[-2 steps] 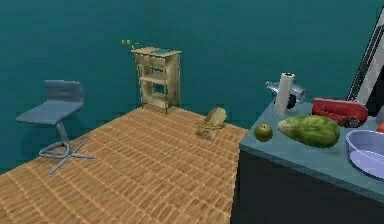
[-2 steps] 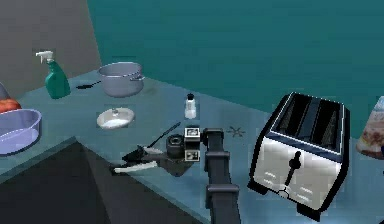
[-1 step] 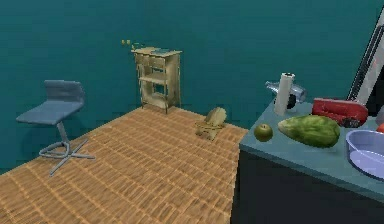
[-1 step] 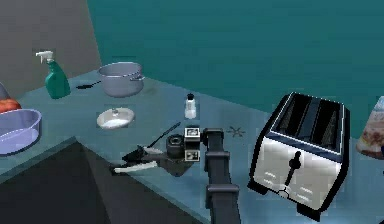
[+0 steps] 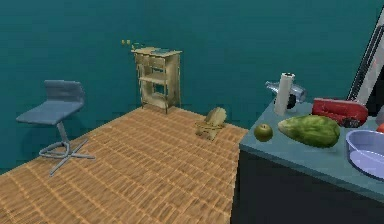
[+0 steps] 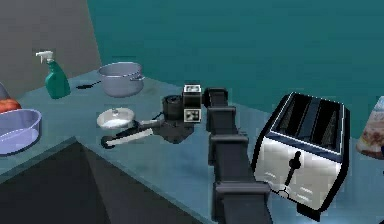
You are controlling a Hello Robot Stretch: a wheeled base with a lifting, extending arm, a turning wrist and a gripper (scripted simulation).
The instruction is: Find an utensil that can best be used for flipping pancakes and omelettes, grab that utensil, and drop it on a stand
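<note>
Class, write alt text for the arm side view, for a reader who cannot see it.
The robot's dark arm reaches across a grey-blue counter, its gripper near a round white lid lying there. A silver toaster stands right; a pot, green spray bottle and bowl sit left.

Home kitchen: teal counter [image 6: 75, 108] with toaster [image 6: 300, 150], pot [image 6: 122, 77], spray bottle [image 6: 54, 76], bowl [image 6: 18, 131].

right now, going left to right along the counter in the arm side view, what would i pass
pale blue bowl → green spray bottle → grey pot → robot arm → silver toaster
</note>
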